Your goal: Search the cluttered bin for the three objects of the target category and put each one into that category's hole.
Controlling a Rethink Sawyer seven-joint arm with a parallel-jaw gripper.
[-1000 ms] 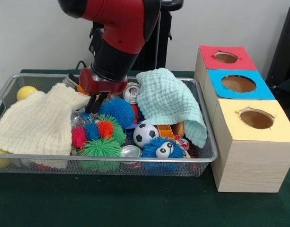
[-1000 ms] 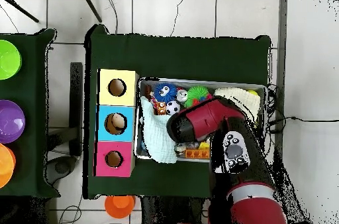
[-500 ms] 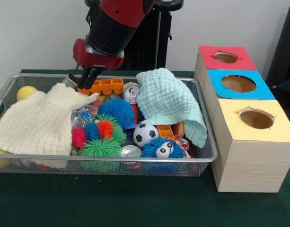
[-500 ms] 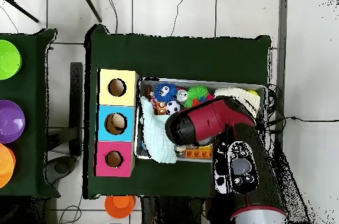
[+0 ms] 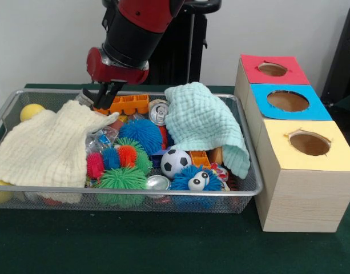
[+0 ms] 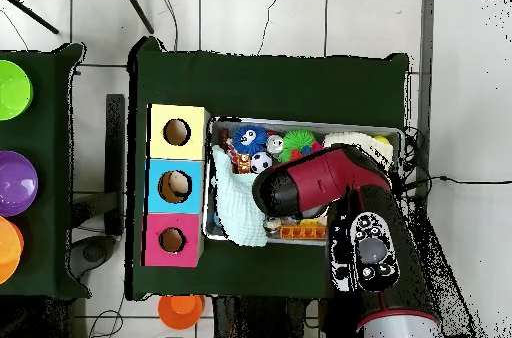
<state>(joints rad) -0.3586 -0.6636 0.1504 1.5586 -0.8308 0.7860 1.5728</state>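
Note:
My gripper [image 5: 108,95] hangs over the far left part of the wire bin [image 5: 60,190], shut and empty in front of the left end of an orange toy brick [image 5: 128,104]. The brick is still among the clutter and lies level. From overhead the red arm hides the gripper, and only the orange brick [image 6: 301,231] peeks out beside it. Three boxes with holes stand in a row to the right: red [image 5: 253,63], blue [image 5: 260,97] and yellow [image 5: 277,132].
The bin holds a pale yellow cloth [image 5: 43,148], a mint cloth [image 5: 206,123], a blue spiky ball [image 5: 141,134], a soccer ball [image 5: 175,162], a drink can [image 5: 159,112], a green spiky ball [image 5: 121,181] and a yellow ball [image 5: 31,111].
A second ago my gripper was down among the toys. It has risen toward the bin's far left with nothing in it, then stayed nearly still.

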